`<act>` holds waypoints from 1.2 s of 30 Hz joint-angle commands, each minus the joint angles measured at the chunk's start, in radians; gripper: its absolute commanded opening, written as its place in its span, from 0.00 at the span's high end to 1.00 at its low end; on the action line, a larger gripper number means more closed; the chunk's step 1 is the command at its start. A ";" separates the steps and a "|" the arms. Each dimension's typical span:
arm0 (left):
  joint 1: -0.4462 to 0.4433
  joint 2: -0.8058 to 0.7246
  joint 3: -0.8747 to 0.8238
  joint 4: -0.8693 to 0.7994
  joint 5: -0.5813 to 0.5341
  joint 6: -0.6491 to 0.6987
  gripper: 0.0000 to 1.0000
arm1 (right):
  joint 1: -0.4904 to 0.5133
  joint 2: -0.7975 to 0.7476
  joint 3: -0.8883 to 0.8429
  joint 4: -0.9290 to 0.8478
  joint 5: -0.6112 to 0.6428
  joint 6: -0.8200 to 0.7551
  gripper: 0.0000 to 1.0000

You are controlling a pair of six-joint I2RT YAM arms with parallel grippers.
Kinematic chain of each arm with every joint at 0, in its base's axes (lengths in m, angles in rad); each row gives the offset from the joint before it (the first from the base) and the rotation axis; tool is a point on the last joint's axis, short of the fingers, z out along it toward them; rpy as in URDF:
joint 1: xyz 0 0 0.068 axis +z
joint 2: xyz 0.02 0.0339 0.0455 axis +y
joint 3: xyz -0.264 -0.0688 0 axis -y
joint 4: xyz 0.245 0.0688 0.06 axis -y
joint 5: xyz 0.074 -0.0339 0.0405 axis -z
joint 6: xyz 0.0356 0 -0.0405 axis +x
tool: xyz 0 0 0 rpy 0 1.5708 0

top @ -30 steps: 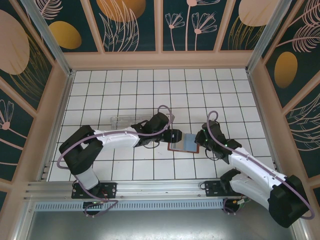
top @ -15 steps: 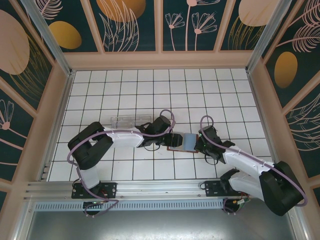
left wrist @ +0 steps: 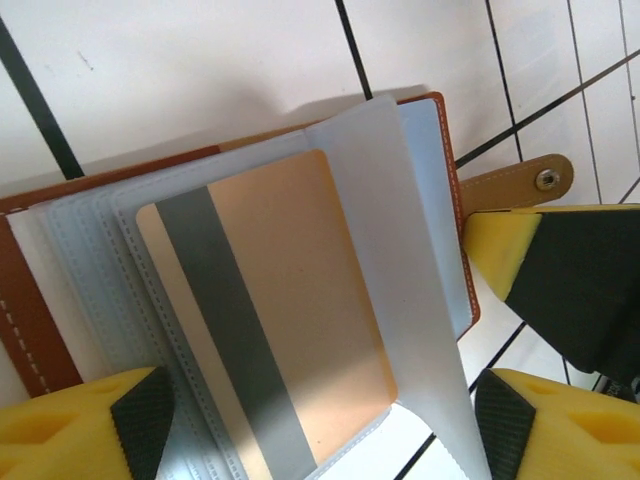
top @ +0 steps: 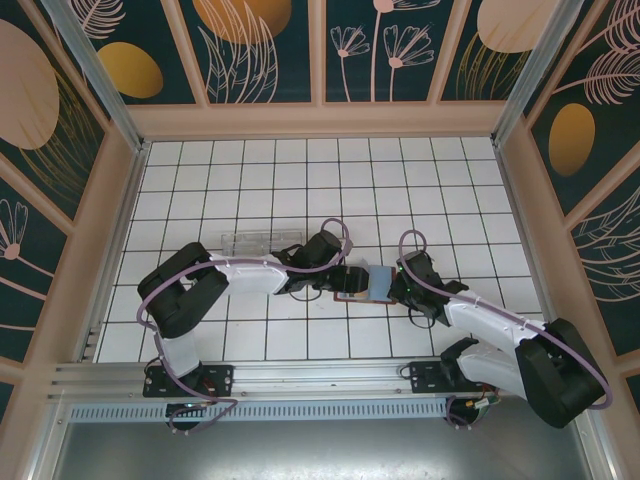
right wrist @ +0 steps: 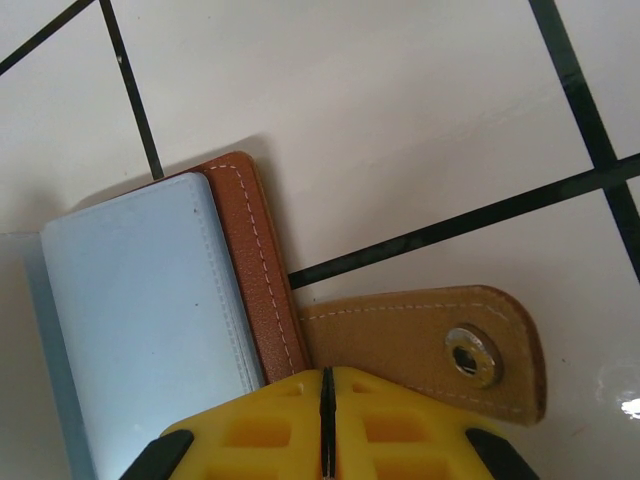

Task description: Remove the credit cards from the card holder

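Observation:
The brown card holder (top: 372, 285) lies open on the white tiles between both grippers. In the left wrist view its clear sleeves fan out over the brown cover (left wrist: 30, 300), and one sleeve holds a copper credit card (left wrist: 280, 300) with a grey stripe. My left gripper (top: 352, 280) is open, its yellow fingers wide on either side of the sleeves (left wrist: 320, 440). My right gripper (top: 398, 284) is shut, its tips (right wrist: 325, 395) resting at the holder's brown edge (right wrist: 255, 270) where the snap strap (right wrist: 420, 340) joins. The blue-grey inside (right wrist: 150, 320) faces up.
A clear plastic box (top: 262, 240) lies on the tiles just behind the left arm. Wooden walls with patterned panels enclose the tiled floor on three sides. The right gripper's yellow and black finger (left wrist: 560, 290) sits close to the strap (left wrist: 520, 180).
Both grippers have come down to the card holder, the left opening wider. The holder has stayed about where it was and looks as wide as before from above.

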 commanded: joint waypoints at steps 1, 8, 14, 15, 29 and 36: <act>-0.004 0.019 0.014 0.044 0.041 -0.002 0.13 | -0.003 0.002 -0.021 -0.001 -0.025 0.012 0.89; -0.005 0.021 -0.017 0.115 0.087 -0.021 0.02 | -0.003 0.002 -0.024 0.001 -0.029 0.014 0.88; -0.005 0.013 -0.033 0.145 0.096 -0.027 0.02 | -0.003 -0.009 -0.023 -0.008 -0.028 0.018 0.88; -0.004 0.014 -0.028 0.129 0.087 -0.025 0.02 | -0.003 -0.016 -0.024 -0.010 -0.027 0.019 0.88; -0.005 0.010 0.002 0.001 -0.011 0.012 0.14 | -0.004 -0.163 0.155 -0.084 -0.031 -0.064 0.86; -0.005 -0.033 -0.001 -0.035 -0.073 0.027 0.16 | -0.003 0.007 0.124 0.140 -0.260 -0.025 0.89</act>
